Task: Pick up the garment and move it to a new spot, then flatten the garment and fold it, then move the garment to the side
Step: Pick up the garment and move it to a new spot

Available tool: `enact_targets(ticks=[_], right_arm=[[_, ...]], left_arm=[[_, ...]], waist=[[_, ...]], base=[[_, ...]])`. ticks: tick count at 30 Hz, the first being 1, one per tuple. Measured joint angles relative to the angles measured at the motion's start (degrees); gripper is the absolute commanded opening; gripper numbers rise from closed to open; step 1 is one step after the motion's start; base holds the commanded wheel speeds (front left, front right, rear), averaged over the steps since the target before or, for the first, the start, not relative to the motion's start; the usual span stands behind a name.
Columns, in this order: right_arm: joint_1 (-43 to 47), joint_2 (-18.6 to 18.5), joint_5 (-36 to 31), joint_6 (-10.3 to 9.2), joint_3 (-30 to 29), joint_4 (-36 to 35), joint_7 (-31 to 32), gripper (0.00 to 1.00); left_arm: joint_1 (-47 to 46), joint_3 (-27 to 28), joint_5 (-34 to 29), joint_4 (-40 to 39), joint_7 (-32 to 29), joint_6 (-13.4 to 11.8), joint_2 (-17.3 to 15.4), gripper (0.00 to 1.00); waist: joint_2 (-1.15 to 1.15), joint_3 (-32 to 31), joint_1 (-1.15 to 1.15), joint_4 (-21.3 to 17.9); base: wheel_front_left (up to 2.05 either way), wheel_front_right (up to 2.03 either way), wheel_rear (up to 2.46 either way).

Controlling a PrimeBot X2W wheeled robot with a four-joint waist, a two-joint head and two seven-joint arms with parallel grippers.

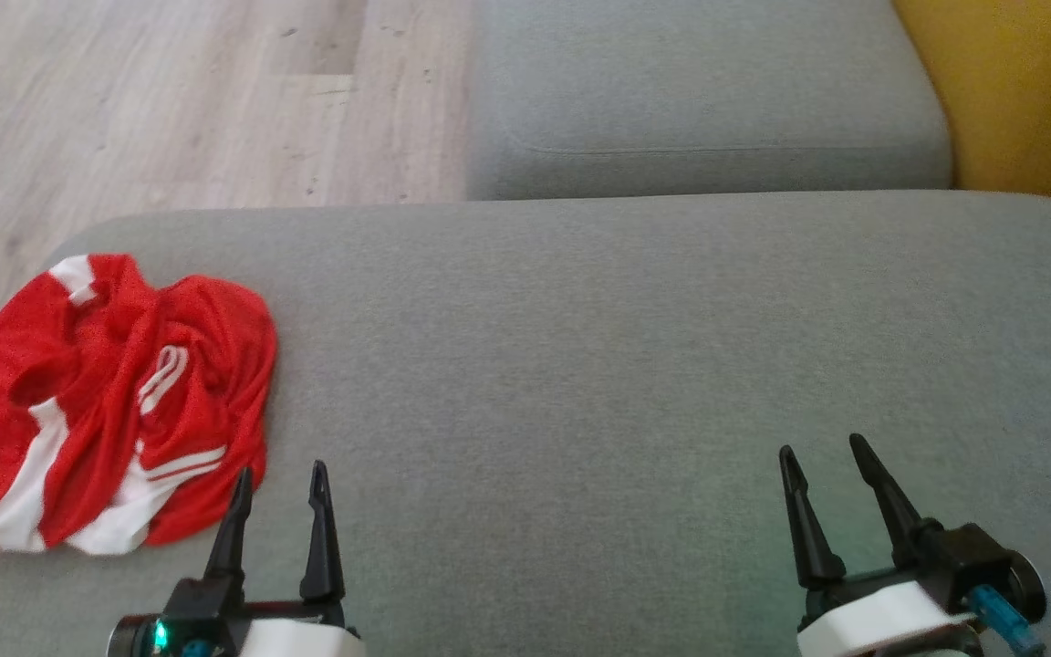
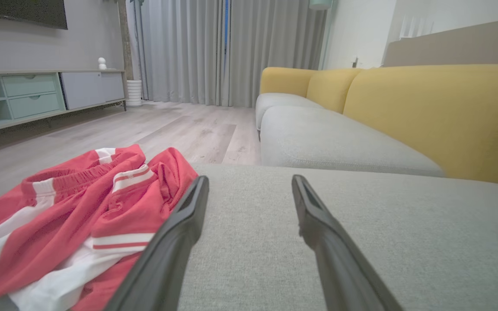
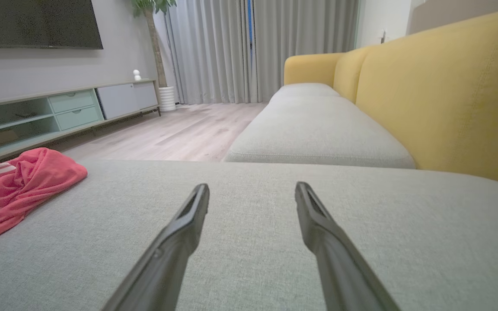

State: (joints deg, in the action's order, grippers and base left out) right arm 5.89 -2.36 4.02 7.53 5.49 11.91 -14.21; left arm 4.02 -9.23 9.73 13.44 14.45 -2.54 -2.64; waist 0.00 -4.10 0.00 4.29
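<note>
Red mesh garment [image 1: 110,401], white-striped, crumpled at nine o'clock on grey cushion [image 1: 626,347]. Left gripper [image 1: 281,467] just beside its five o'clock edge, right gripper [image 1: 821,443] well apart; both spread wide, empty. Best pinched deep on a raised fold, then lifted clear.

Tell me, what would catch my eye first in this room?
The crumpled red and white garment stands out, bright on the left end of the grey cushion. Next come the robot's left gripper, open right beside the garment's edge, and its right gripper, open over bare cushion. The yellow sofa back runs along the right.
</note>
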Motion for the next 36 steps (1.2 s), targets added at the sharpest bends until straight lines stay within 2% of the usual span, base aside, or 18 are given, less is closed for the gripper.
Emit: enact_targets(ticks=[8, 10, 17, 22, 25, 36], right_arm=[[0.42, -0.01, 0.45, 0.00, 0.90, -0.27, 0.00, 1.00], [0.42, -0.01, 0.52, 0.00, 1.53, -0.32, 0.00, 1.00], [0.36, -0.01, 0.59, 0.00, 2.47, -0.31, -0.01, 1.00], [0.31, -0.01, 0.57, 0.00, 2.48, -0.30, 0.00, 1.00], [0.19, -0.01, 0.41, 0.00, 2.38, -0.26, 0.00, 1.00], [-3.53, -0.02, -1.27, 0.00, 3.49, 0.93, 0.00, 1.00]], left_arm=[[0.04, 0.89, -1.20, -0.63, 0.00, -0.63, -0.03, 1.00], [0.05, 1.83, -2.96, -0.87, 0.00, -0.85, 0.00, 1.00], [0.11, 4.43, -2.55, -0.89, 0.00, -0.96, -0.07, 1.00], [0.14, 5.32, -1.23, -0.92, 0.00, 0.54, -0.11, 1.00], [0.24, 5.66, -1.16, -1.19, 0.00, 0.53, -0.09, 1.00], [1.23, 7.23, 0.57, -3.42, 0.00, -2.55, -0.07, 1.00]], waist=[[0.00, 0.53, 0.00, 5.33], [0.00, 0.70, 0.00, 7.18], [0.00, 1.62, 0.00, 14.55], [0.00, 2.35, 0.00, 20.03], [0.00, 2.82, 0.00, 22.94], [0.00, 6.08, 0.01, 26.05]], base=[[0.00, 0.00, 0.00], [0.00, 0.00, 0.00], [0.00, 0.00, 0.00], [0.00, 0.00, 0.00], [0.00, 0.00, 0.00], [0.00, 0.00, 0.00]])
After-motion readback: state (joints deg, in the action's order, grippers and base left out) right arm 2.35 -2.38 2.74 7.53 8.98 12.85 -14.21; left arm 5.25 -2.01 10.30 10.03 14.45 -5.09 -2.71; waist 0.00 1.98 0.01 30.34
